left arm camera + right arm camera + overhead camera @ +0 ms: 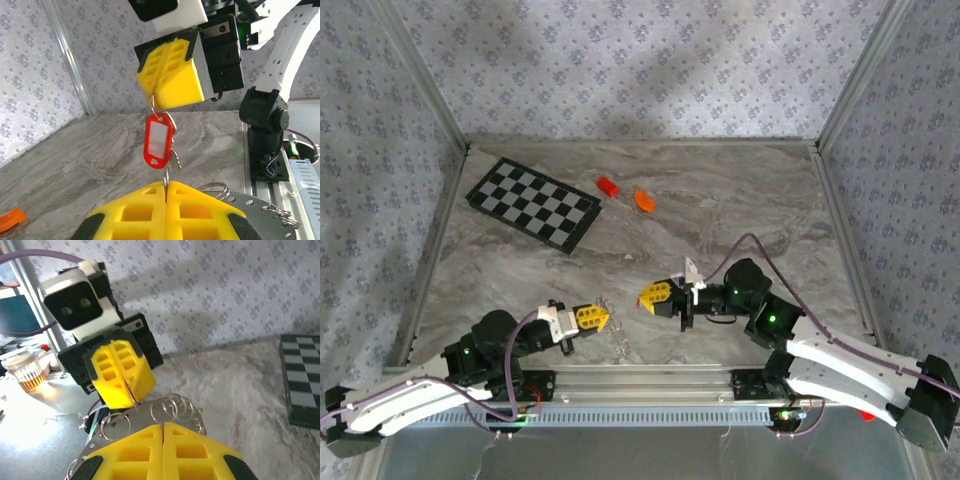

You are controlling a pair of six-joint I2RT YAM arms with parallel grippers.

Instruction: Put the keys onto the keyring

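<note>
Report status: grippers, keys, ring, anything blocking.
Left gripper shut on thin silvery ring of the keyring. Right gripper shut on thin silvery ring wire, red plastic key tag hanging from it. Red toy brick, orange block far back, clear.

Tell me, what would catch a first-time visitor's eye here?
The red key tag, with small keys behind it, hangs from the right gripper, which is pinched shut just above the shut left gripper. On the marbled table, a checkered board lies at the far left. A red brick and an orange block sit to its right.
</note>
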